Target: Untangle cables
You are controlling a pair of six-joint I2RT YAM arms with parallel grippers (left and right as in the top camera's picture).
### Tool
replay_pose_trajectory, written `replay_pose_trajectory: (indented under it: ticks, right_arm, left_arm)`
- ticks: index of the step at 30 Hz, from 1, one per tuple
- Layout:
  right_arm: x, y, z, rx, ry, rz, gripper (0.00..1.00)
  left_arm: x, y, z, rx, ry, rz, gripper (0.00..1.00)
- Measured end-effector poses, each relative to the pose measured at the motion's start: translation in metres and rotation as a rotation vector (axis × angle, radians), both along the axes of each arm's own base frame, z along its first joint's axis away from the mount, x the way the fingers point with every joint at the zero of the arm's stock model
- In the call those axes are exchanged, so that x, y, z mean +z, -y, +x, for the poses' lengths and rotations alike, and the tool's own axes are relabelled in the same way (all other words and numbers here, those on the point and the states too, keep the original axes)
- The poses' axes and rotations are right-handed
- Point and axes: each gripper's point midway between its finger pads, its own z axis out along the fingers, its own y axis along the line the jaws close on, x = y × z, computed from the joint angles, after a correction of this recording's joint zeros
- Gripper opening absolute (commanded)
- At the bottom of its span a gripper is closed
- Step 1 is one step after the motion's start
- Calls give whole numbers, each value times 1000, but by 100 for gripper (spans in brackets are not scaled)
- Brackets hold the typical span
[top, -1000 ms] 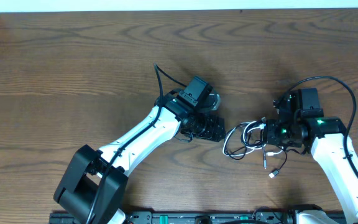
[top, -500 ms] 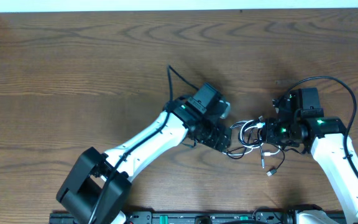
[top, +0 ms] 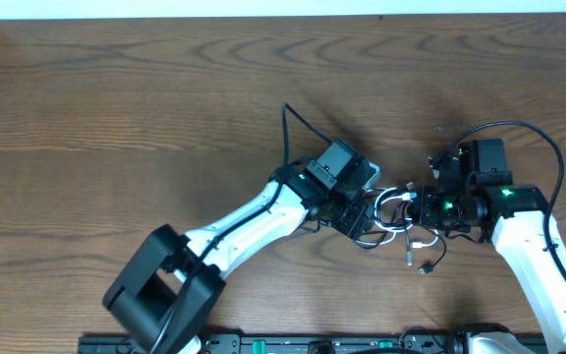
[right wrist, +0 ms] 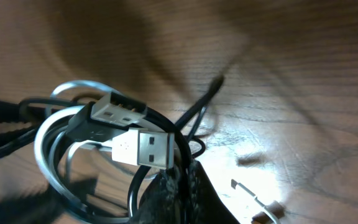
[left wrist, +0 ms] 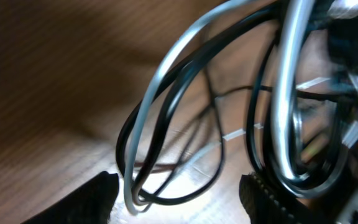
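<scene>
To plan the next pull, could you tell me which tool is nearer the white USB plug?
Right. The right tool clamps the cables beside the white USB plug; the left tool sits open across them, farther off.

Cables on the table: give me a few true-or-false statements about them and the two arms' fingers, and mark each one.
1. The cable tangle lies between the left fingers and the right fingers. True.
2. The left fingers are pressed shut. False: they stand apart, with cord loops between them.
3. A white plug shows in the right wrist view. True.
4. Both cords in the tangle are white. False: there is a white cord and a black cord.
5. The right fingers are shut on the cable tangle. True.
</scene>
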Motion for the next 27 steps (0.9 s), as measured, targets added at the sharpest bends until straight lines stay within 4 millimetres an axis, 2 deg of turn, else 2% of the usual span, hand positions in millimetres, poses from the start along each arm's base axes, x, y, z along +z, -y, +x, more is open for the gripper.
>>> replay_pose_trajectory:
  ticks: [4,9,18,20,23,27]
  right_arm:
    - [1,-3,-1,5,-5,19,1]
    - [2,-6,-2,10,-7,35,1]
    - [4,-10,-3,18,-10,61,1]
    - [4,-10,-3,19,-10,63,1]
    - [4,-11,-3,19,-10,64,1]
    - [4,-11,-4,21,-14,67,1]
  left_arm:
    - [-13,-8,12,35,50,66,52]
    - [-11,-9,29,69,126,81,52]
    - [-12,-10,35,103,143,91,48]
    - [-15,-12,35,109,139,101,40]
    - [-25,-16,35,115,130,135,8]
    - [-34,-33,33,135,132,225,7]
